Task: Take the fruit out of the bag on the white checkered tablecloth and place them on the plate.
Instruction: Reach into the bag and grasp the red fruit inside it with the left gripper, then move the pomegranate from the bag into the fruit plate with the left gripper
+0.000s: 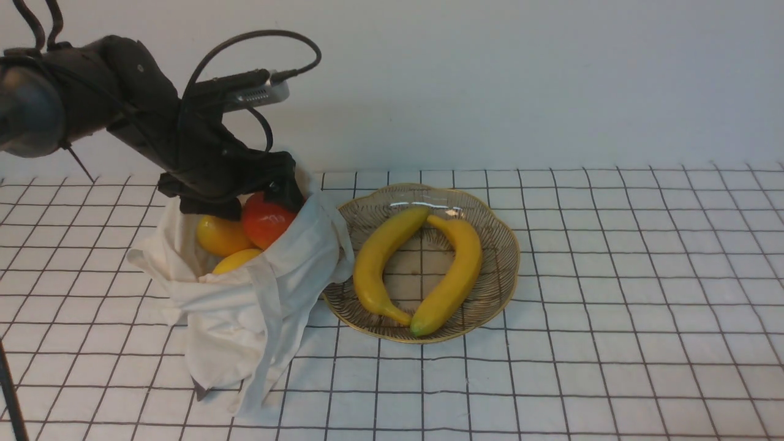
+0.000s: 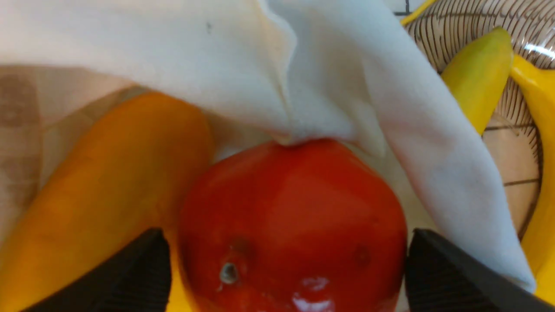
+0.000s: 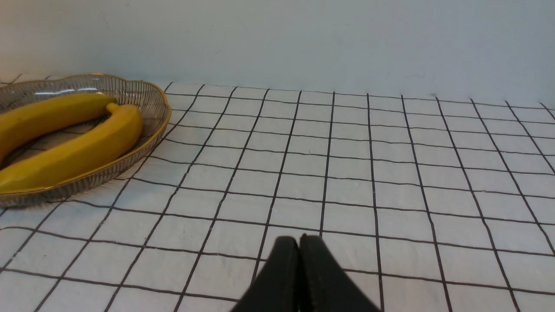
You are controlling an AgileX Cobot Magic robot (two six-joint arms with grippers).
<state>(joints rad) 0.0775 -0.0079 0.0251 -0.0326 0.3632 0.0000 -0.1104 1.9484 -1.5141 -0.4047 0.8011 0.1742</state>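
Note:
The off-white cloth bag (image 1: 245,306) lies open on the white checkered tablecloth (image 1: 612,306), left of the glass plate (image 1: 499,245). In its mouth sit the glossy red-orange fruit (image 1: 264,222), the yellow-orange mango-like fruit (image 1: 220,236) and a smaller yellow fruit (image 1: 236,260). My left gripper (image 1: 269,199) reaches into the bag. In the left wrist view its black fingers (image 2: 427,268) sit open on both sides of the red-orange fruit (image 2: 290,216), with the mango-like fruit (image 2: 108,182) beside it. My right gripper (image 3: 299,245) is shut and empty, well above the cloth, out of the front view.
Two long yellow bananas (image 1: 383,257) (image 1: 456,275) lie in the plate, filling much of it. The bag's edge (image 2: 390,108) drapes over the plate's left rim. A white wall stands behind the table. The bag's strap (image 1: 269,343) hangs toward the front.

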